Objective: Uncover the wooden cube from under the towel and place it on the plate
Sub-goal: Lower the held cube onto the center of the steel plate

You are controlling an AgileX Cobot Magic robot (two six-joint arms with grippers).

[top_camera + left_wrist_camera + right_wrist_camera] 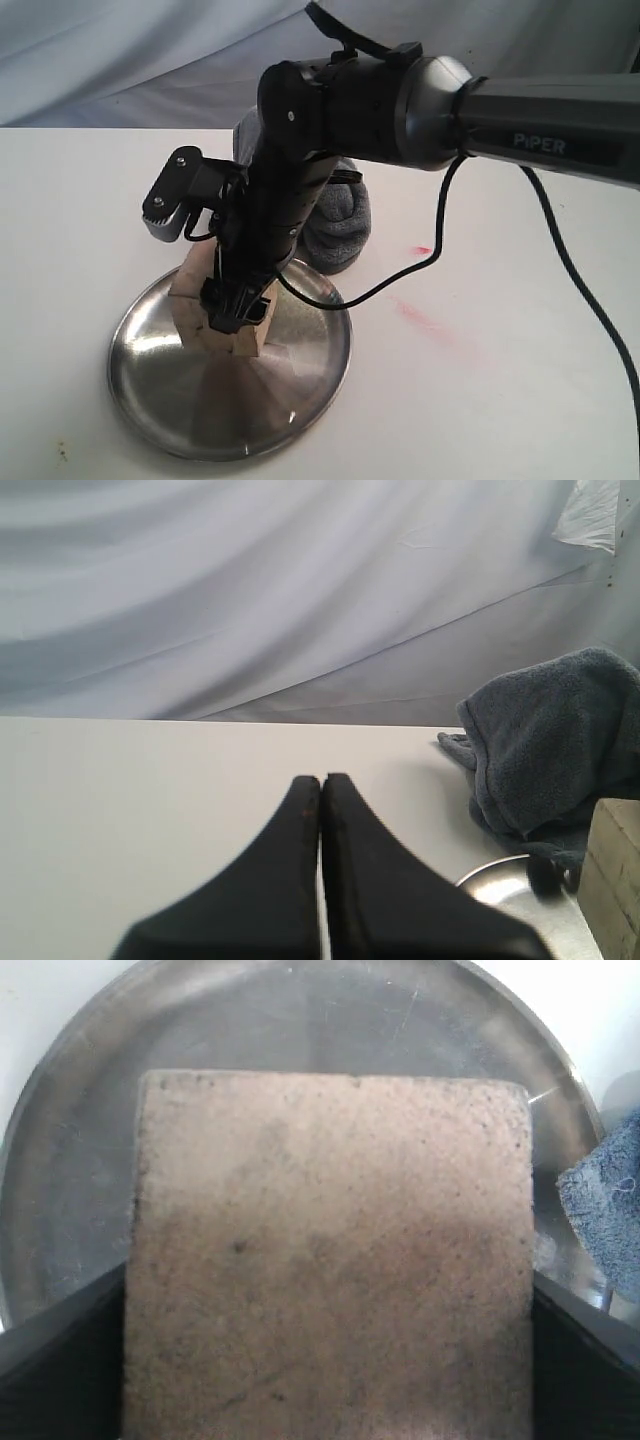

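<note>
Looking at the exterior view first: the right gripper is reaching across to the left and gripping the wooden cube from above, over the back part of the plate. I can't tell if the cube is touching the steel or hanging just above it. The towel is lying bunched up just beyond the plate, so uncovering is looking done and placing is the step going on.

Left wrist view: the left gripper is idling over the table, jaws pressed together on nothing.

Right wrist view: the cube is filling the frame with plate all round it, and black fingers are pressing on both sides. Next move, I'm guessing: setting it flat, then opening and lifting straight up without dragging it.
</note>
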